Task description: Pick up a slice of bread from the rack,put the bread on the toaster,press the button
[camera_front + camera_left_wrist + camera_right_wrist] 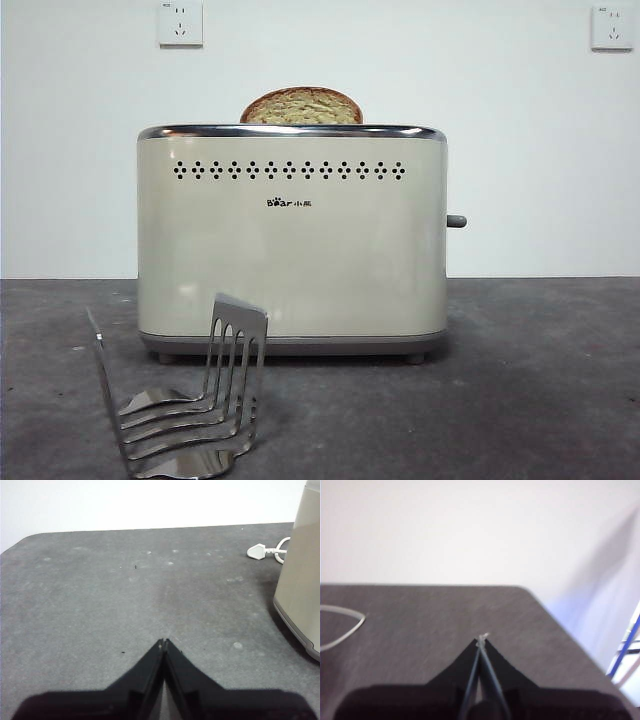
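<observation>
The slice of bread (302, 106) stands in the top slot of the cream toaster (292, 240), only its rounded top showing above the chrome rim. The grey button (456, 221) sticks out of the toaster's right narrow side. The steel rack (185, 405) stands empty in front of the toaster, at the lower left. My left gripper (164, 642) is shut and empty over bare table, with the toaster's side (300, 575) beside it. My right gripper (483, 639) is shut and empty over the table near its far corner. Neither arm shows in the front view.
Two white wall sockets (180, 23) (611, 28) sit high on the wall behind. A white plug (260, 552) and its cord lie on the grey table behind the toaster; a loop of the cord (340, 627) shows in the right wrist view.
</observation>
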{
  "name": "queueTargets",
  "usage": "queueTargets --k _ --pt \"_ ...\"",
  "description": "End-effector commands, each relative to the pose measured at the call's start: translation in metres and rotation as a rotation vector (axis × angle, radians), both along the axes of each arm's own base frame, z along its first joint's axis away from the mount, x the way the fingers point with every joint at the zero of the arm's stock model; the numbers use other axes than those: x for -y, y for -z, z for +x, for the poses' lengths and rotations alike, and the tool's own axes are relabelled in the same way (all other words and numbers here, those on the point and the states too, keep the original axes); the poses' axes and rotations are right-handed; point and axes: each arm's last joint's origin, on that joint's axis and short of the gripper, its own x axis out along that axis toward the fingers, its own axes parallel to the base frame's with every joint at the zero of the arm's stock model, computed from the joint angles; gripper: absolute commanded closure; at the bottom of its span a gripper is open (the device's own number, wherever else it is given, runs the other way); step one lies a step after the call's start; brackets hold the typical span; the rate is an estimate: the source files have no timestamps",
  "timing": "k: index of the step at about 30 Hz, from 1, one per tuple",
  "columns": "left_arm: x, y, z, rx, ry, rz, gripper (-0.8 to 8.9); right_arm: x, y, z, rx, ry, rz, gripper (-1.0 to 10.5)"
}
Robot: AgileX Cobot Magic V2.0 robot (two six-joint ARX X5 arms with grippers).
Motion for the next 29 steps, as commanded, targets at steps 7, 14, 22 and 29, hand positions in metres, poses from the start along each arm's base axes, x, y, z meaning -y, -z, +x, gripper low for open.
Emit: queueTargets --k 7,14,22,29 --pt "0.000 0.002 0.000 0.000 0.000 0.011 8.16 -0.004 0.074 0.008 -0.017 -0.123 0.010 9.5" --pt "0.000 0.002 0.000 0.000 0.000 0.011 8.16 -0.004 0.100 0.012 -0.025 -0.129 0.008 9.5" --pt "0.000 0.002 0.000 0.000 0.000 0.011 8.16 -0.004 0.133 0.015 -0.072 -0.129 0.011 9.5" --pt "0.000 0.002 0.000 0.000 0.000 0.011 8.16 -0.004 0.136 0.015 -0.081 -0.129 0.013 9.5"
